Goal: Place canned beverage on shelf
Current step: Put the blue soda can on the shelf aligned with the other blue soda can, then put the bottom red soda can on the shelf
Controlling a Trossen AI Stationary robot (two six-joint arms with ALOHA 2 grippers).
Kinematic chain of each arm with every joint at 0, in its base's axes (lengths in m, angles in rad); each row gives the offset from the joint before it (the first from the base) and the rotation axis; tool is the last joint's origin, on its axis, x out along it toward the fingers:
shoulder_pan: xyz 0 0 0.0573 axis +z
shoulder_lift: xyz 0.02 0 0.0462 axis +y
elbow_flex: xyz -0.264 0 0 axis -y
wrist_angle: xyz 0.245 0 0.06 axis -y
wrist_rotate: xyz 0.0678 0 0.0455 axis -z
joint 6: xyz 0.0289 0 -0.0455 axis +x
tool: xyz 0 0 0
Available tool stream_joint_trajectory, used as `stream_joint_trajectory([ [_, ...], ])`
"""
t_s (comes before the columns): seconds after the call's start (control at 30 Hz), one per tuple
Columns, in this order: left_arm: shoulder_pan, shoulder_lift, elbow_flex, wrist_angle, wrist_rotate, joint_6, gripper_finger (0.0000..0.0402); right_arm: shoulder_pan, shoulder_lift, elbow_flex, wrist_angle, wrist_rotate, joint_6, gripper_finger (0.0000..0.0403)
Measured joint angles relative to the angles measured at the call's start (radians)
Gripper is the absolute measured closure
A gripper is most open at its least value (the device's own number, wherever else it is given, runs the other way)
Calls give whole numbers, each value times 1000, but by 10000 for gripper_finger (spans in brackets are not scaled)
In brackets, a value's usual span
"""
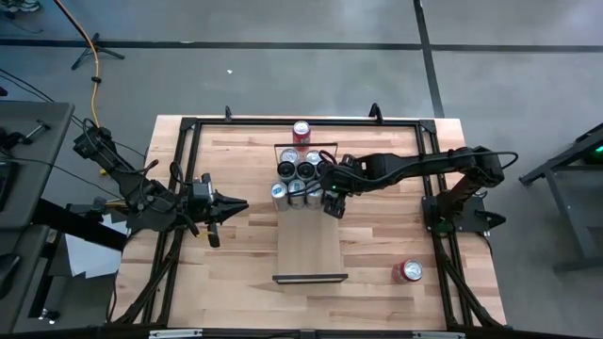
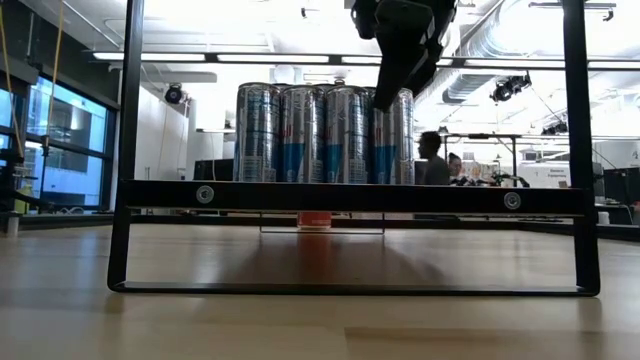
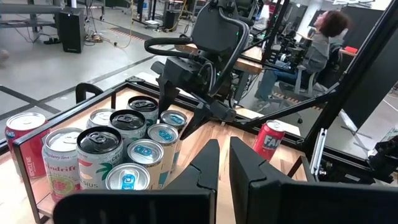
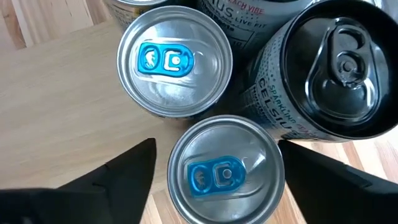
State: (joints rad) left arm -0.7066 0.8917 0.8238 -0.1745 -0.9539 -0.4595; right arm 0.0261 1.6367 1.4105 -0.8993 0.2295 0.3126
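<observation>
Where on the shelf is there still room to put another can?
The shelf's near part is bare wood, from the can cluster down to the black end rail. The far end is crowded: cans stand packed together there, with the right pincer open over one.

I count one shelf point(image 1: 309, 247) in the middle of the high view and two arms of mine, the left arm point(image 1: 141, 193) at frame left and the right arm point(image 1: 424, 165) at frame right. Cans come to eleven as best I can tell: nine packed in the cluster point(image 3: 124, 146) at the lower left of the left wrist view, four of them with blue tabs. The other two are red, with one red can point(image 1: 301, 131) at top centre of the high view and a second red can point(image 1: 407, 272) at lower right.
</observation>
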Motion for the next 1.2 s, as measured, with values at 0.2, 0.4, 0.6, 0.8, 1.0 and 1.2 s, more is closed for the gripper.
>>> stream_joint_trajectory([
  [0.2, 0, 0, 0, 0, 0, 0, 401, 1, -6, 0, -22, -4, -9, 43],
  [0.4, 0, -13, 0, 4, 0, 7, 402, 0, -57, 0, -101, -24, -34, 12],
  [0.6, 0, -50, 0, 47, -1, 89, 401, 1, -152, 0, -212, -84, -34, 9],
  [0.8, 0, -82, 1, 131, -2, 203, 402, 56, -301, -31, -249, -78, 9, 9],
  [1.0, 21, -98, 1, 144, -2, 231, 402, 166, -553, -295, 12, -20, 198, 9],
  [1.2, 121, -99, 1, 143, 128, 235, 402, 207, -733, -507, 457, -7, 341, 9],
])
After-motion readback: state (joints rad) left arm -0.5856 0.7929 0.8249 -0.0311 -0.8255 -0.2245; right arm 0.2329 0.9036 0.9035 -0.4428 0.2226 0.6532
